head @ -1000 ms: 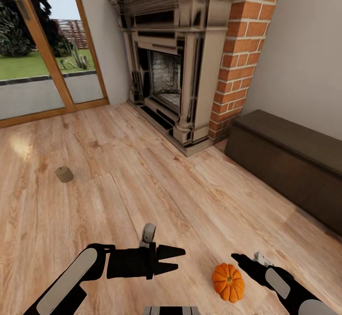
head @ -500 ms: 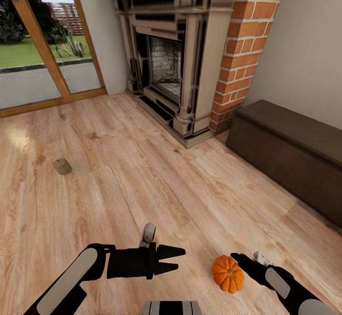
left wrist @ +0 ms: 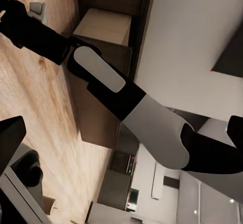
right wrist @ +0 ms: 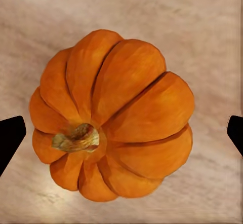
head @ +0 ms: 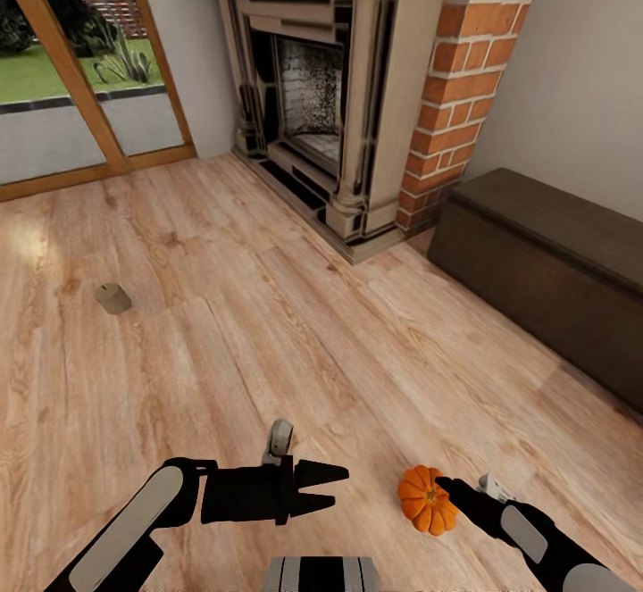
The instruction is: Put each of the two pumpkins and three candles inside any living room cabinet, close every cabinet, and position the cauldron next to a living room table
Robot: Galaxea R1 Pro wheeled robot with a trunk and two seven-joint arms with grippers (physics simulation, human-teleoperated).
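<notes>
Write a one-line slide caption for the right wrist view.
Orange pumpkin on the wooden floor, centred between the right gripper's open fingertips.

Pumpkin (head: 425, 499) on floor (head: 268, 324) near right; candle (head: 112, 298) far left; cabinet (head: 545, 270) right, beside fireplace (head: 339, 101).

Orange ribbed pumpkin (head: 425, 500) upright on floor; beige candle (head: 112, 297) well apart.

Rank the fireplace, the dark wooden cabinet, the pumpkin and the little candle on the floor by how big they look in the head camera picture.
1. Fireplace, largest.
2. Cabinet.
3. Pumpkin.
4. Candle, smallest.

The pumpkin lies much nearer the camera than the candle, so their real difference may be less than it looks.
</notes>
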